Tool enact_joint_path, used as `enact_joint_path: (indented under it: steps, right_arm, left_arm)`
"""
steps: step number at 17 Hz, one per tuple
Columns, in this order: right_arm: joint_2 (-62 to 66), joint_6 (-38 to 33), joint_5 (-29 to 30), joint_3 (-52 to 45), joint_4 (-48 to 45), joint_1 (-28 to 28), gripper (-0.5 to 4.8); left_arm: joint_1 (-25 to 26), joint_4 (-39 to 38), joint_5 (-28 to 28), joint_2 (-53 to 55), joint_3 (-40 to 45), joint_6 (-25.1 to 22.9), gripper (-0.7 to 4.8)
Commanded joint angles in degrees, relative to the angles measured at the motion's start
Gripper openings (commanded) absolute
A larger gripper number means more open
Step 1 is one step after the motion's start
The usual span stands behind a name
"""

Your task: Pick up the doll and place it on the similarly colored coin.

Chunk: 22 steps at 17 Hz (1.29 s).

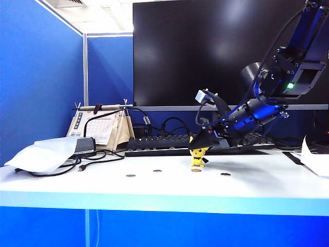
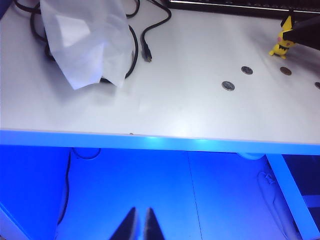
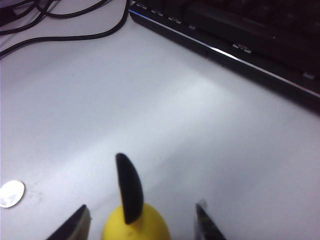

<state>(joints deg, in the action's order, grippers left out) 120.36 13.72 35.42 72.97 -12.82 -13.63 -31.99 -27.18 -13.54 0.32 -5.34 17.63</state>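
The yellow doll [image 1: 198,156] stands upright on the white table [image 1: 267,185], just behind the brass coin [image 1: 196,170]. My right gripper [image 1: 203,140] has come down over its head from the right. In the right wrist view the doll's yellow head [image 3: 137,227] and one black ear sit between the fingers of the right gripper [image 3: 141,206]. A gap shows on each side, so it is open. The left wrist view shows the doll [image 2: 280,44] and the coin [image 2: 285,71] far off. My left gripper [image 2: 140,211] is out past the table's front edge, fingers together, holding nothing.
Three grey coins [image 1: 130,175] [image 1: 157,171] [image 1: 225,174] lie in a row along the table. A black keyboard [image 1: 159,144] runs behind the doll. A white plastic bag [image 1: 43,154] and black cables [image 1: 97,159] sit at the left, and white paper [image 1: 317,159] at the right edge.
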Motion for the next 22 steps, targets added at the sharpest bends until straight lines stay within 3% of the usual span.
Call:
enact_joint_path:
  steps: [1, 4, 5, 9, 12, 22]
  right_arm:
    - [-0.2, -0.2, -1.0, 0.1, 0.1, -0.1, 2.28]
    - [-0.2, -0.2, -1.0, 0.1, 0.2, -0.1, 2.00]
    - [-0.2, -0.2, -1.0, 0.1, 0.4, -0.1, 1.53]
    - [-0.3, -0.7, -1.0, 0.1, 0.6, -0.1, 1.42]
    - [-0.3, -2.0, -0.8, 0.1, 0.6, -0.1, 1.04]
    - [-1.2, -5.0, -0.6, 0.1, 0.6, -0.1, 1.02]
  left_arm:
    - [0.0, 0.3, 0.1, 0.0, 0.0, -0.1, 0.30]
    - [0.0, 0.3, 0.1, 0.0, 0.0, -0.1, 0.30]
    - [0.0, 0.3, 0.1, 0.0, 0.0, -0.1, 0.30]
    - [0.0, 0.3, 0.1, 0.0, 0.0, -0.1, 0.30]
    - [0.0, 0.3, 0.1, 0.0, 0.0, -0.1, 0.30]
    - [0.0, 0.3, 0.1, 0.0, 0.0, -0.1, 0.30]
